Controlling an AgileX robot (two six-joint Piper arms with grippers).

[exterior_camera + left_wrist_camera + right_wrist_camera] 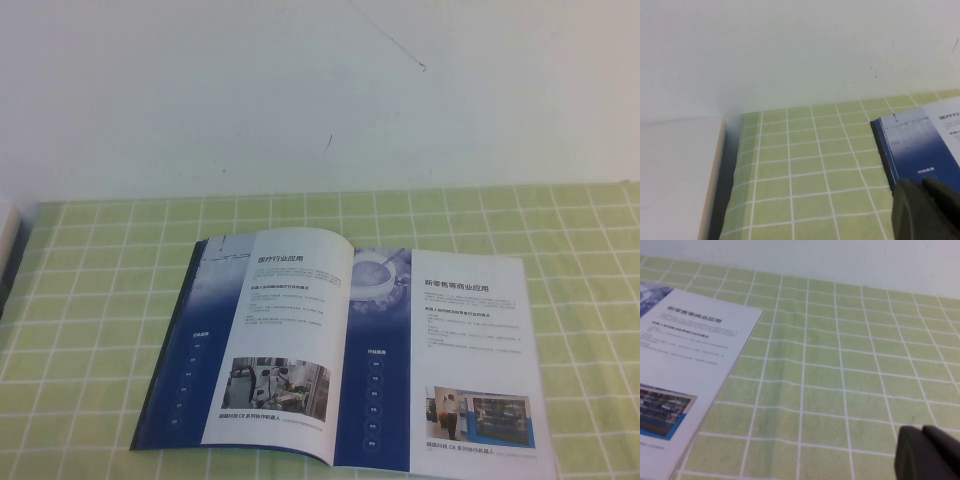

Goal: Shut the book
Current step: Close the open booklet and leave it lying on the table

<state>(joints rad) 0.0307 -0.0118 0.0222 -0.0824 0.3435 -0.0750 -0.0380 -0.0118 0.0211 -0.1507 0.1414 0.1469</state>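
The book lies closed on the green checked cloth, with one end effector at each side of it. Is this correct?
Not quite: the high view shows the book lying open on the green checked cloth. The left end effector and right end effector are at its sides.

My high camera looks down; low wrist cameras, behind left tool (pixel 927 210) at book's (pixel 340 350) 9 o'clock, right tool (pixel 930 455) at 3, share its edges.

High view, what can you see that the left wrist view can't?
Only the high view shows the book whole. Only the left wrist view shows the left gripper by the book's left edge. Both show the book's left page and green checked cloth. The right gripper appears only in its own wrist view, over cloth.
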